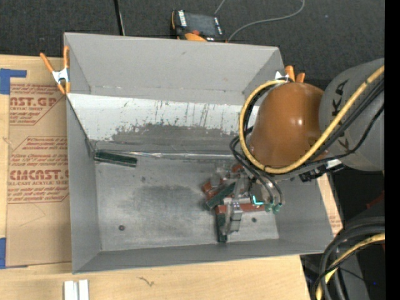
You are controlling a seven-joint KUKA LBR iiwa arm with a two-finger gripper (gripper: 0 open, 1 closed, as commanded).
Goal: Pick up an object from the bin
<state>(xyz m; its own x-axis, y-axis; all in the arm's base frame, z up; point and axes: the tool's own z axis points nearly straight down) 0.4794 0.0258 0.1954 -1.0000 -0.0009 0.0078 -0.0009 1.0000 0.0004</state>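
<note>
Jaws: gap unreadable | gripper [230, 220] low against small red-green heap [215, 191] (near bin's [156, 211] right wall), probably positioned for a grasp | dark green strip [115, 159] well apart

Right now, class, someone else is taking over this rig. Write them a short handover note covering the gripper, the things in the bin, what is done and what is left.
Gripper: low over the front right of the bin floor. Whether it holds anything cannot be made out.
Things: a small cluster of reddish-brown and dark green pieces lies at the gripper. A dark green flat bar lies alone at the left, by the foot of the back wall.
Done: the arm is down at the cluster.
Left: secure one piece and lift it clear of the bin.
</note>
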